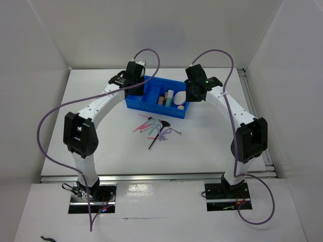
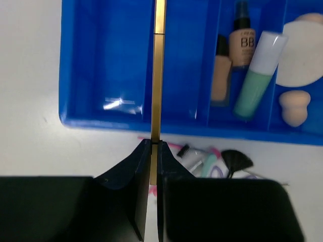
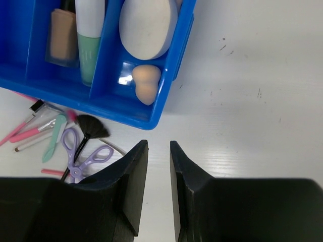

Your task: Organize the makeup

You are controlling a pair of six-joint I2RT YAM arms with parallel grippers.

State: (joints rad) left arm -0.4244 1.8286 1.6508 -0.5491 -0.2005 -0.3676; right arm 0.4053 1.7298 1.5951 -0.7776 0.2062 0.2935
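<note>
The gold stick (image 2: 157, 75) runs off the top edge of the left wrist view, its lower end showing between the jaws of the left gripper (image 2: 155, 146). The blue tray (image 2: 101, 60) is cut at the top and right, and the round puff (image 2: 303, 55) with it. In the right wrist view the green tube (image 3: 90, 50) and beige bottle (image 3: 63, 35) lose their tops to the edge — the black brush (image 3: 91, 126) handle is lost behind the right gripper (image 3: 158, 144). From above, the loose sticks (image 1: 151, 127) on the desk (image 1: 212, 146) are too small to tell apart.
</note>
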